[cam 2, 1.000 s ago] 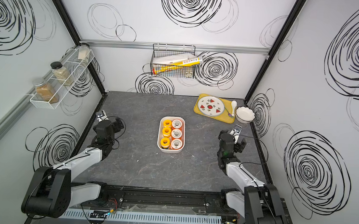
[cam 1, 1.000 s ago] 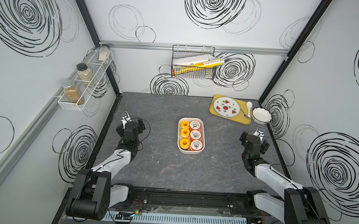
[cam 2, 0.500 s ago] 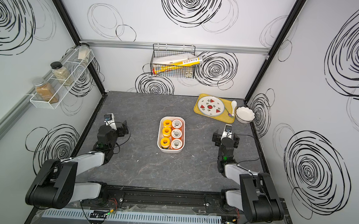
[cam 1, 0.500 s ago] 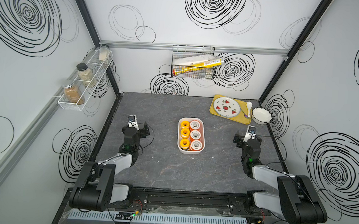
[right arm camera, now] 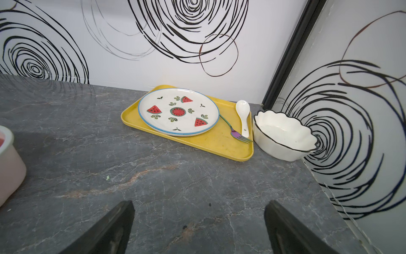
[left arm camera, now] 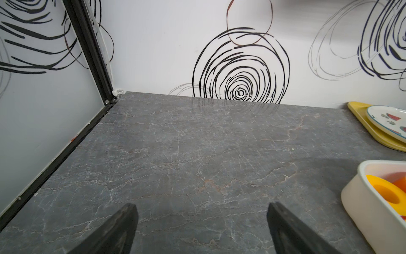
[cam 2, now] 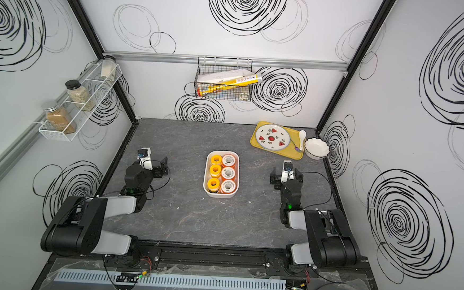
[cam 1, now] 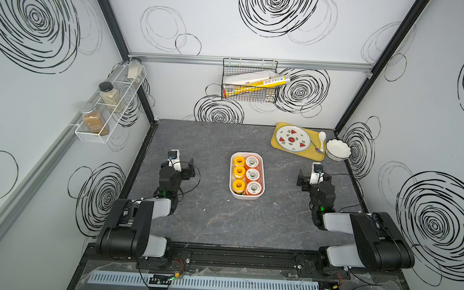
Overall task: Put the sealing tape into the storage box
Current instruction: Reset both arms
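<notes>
Along the left wall I see a white wire shelf (cam 1: 90,136) that carries three jars (cam 1: 109,97). Next comes the left gripper (left arm camera: 202,216), low over the grey table (cam 1: 207,218); its jaws stand wide apart with only bare table between them.

At the middle of the table sits the storage box (cam 1: 246,196), and the sealing tape (cam 1: 252,188) is inside it. Three yellow spools (cam 1: 239,173) lie in the column nearer the left arm, and three orange spools (cam 1: 252,175) with white faces in the column nearer the right arm, all with the holes up. Whether more lie under these six, I cannot tell.

On the back wall hangs a black wire basket (cam 1: 267,98) with long packages (cam 1: 252,79) in it. Further right, the yellow tray (cam 1: 311,154) holds a watermelon plate (cam 1: 293,138), a white spoon (cam 1: 321,136) and a fork (right arm camera: 236,134). The white scalloped bowl (cam 1: 337,150) stands just beside the tray. The right gripper (right arm camera: 198,216) is also spread wide and holds nothing.

Compared with one second ago, both grippers have moved a little toward the middle, and both wrists now look straight at the back wall. The box and its spools have not moved.
</notes>
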